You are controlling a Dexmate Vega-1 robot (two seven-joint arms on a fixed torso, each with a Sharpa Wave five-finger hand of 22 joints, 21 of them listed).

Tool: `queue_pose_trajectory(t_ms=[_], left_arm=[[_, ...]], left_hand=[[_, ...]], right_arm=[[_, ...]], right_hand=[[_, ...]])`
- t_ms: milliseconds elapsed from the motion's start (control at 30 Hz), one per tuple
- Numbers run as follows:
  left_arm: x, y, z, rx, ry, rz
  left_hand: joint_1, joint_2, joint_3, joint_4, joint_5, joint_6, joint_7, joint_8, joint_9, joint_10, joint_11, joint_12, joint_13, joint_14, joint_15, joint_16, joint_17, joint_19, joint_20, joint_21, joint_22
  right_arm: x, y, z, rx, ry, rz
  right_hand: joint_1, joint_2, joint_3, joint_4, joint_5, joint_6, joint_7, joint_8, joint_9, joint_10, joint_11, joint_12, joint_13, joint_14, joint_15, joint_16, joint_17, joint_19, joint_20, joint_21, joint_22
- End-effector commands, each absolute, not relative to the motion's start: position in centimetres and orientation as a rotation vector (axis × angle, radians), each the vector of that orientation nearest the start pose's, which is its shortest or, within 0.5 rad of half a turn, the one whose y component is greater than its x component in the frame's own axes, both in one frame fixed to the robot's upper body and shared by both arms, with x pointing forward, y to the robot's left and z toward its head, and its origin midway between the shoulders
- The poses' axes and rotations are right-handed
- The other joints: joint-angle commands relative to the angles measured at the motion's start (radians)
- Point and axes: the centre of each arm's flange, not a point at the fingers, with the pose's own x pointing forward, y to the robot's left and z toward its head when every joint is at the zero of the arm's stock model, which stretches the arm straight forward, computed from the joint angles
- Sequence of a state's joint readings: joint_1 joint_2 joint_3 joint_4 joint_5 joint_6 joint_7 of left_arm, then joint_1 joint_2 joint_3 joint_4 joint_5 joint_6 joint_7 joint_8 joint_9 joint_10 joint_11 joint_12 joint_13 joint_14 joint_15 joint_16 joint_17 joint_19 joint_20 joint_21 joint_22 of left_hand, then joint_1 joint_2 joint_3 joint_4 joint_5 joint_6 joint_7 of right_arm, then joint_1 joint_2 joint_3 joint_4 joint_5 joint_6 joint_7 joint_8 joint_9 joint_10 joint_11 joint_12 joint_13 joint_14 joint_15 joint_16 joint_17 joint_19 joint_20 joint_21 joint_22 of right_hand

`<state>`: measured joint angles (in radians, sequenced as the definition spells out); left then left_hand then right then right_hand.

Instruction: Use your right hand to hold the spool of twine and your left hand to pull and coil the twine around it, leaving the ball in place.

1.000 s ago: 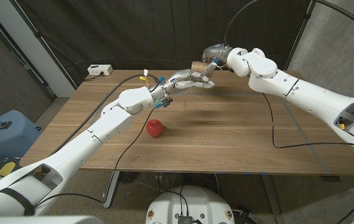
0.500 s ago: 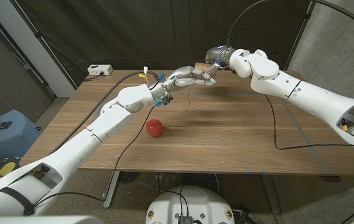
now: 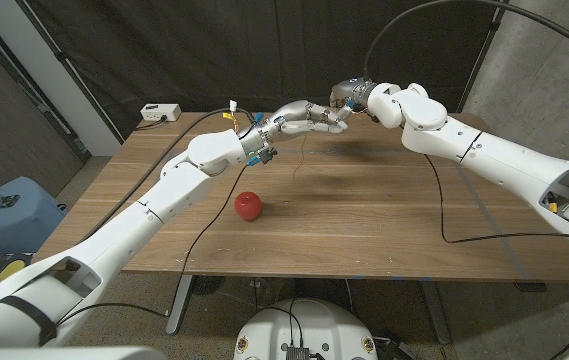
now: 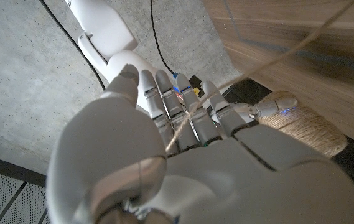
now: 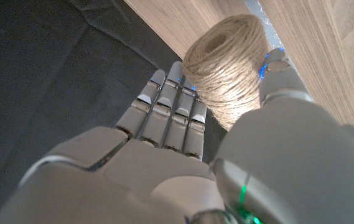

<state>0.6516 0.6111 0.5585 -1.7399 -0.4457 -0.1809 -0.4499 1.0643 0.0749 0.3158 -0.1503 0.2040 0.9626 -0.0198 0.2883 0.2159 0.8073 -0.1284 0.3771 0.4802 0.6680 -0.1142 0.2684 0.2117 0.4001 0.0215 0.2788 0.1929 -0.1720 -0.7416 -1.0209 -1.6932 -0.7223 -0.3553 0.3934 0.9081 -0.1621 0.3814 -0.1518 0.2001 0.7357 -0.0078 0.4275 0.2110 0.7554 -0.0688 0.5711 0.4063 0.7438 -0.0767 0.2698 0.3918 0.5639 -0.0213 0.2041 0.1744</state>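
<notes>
The wooden table [image 3: 364, 215] is the broadest thing here, a rectangular top of warm brown planks with a fine straight grain, black cables [image 3: 438, 205] trailing across it. Behind it hangs a dark, creased curtain [image 3: 264, 50], with rough grey concrete wall [image 3: 534, 60] at the robot's right.

Both arms are smooth, glossy white shells with rounded joints, and they meet above the far middle of the table. The right hand [image 3: 349, 97], metallic grey at the wrist, is raised off the wood. In the right wrist view the right hand [image 5: 183, 162] grips the spool of twine [image 5: 229, 71] between its straight fingers [image 5: 164, 115] on one side and its thumb on the other. The spool is a fat cylinder of pale tan, fuzzy jute wound in tight parallel turns, with a hollow core showing at its end.

The left hand [image 3: 309, 118] reaches to the spool from the robot's left, its silver segmented fingers touching or nearly touching the right hand. In the left wrist view the left hand [image 4: 164, 162] has a loose strand of twine [image 4: 276, 56] running across its fingers [image 4: 189, 118], which extend toward the spool [image 4: 304, 127]; whether they pinch the strand I cannot tell.

A thin strand [image 3: 302, 160] hangs from the hands toward the tabletop.

The ball [image 3: 249, 206], small, red, glossy and round, sits on the table well apart from both hands, nearer the robot and to its left.

A white box [image 3: 160, 112] lies at the far left corner.
</notes>
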Motion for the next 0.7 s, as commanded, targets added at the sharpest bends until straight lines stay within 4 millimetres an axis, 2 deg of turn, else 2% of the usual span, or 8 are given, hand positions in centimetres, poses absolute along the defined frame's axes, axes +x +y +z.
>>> queue_pose_trajectory(t_ms=[33, 700], left_arm=[[53.2, 10.7, 10.8, 0.556, -0.881, -0.925], [53.0, 10.8, 12.3, 0.580, -0.907, -0.922]], left_hand=[[0.000, 0.002, -0.002, -0.001, 0.004, -0.006, 0.002, -0.003, 0.004, -0.004, 0.000, -0.004, 0.004, 0.001, 0.005, -0.006, 0.003, 0.007, 0.001, 0.002, 0.004], [0.004, 0.005, -0.001, -0.003, 0.004, -0.004, 0.002, -0.003, 0.004, -0.003, -0.002, -0.006, 0.009, 0.001, 0.006, -0.006, 0.005, 0.006, 0.002, 0.002, 0.005]], right_arm=[[61.8, -14.3, 15.8, -1.872, -0.508, 0.008], [62.2, -14.1, 14.4, -1.879, -0.490, 0.043]], right_hand=[[0.093, 0.097, -0.003, 0.000, 0.006, 0.156, -0.152, 0.006, 0.003, 0.135, -0.125, 0.008, 0.004, 0.010, -0.153, 0.000, 0.005, 0.008, -0.001, -0.002, 0.002], [0.099, 0.101, -0.008, 0.000, 0.006, 0.161, -0.153, 0.008, 0.004, 0.139, -0.125, 0.008, 0.006, 0.011, -0.153, -0.002, 0.010, 0.010, -0.002, -0.002, 0.002]])
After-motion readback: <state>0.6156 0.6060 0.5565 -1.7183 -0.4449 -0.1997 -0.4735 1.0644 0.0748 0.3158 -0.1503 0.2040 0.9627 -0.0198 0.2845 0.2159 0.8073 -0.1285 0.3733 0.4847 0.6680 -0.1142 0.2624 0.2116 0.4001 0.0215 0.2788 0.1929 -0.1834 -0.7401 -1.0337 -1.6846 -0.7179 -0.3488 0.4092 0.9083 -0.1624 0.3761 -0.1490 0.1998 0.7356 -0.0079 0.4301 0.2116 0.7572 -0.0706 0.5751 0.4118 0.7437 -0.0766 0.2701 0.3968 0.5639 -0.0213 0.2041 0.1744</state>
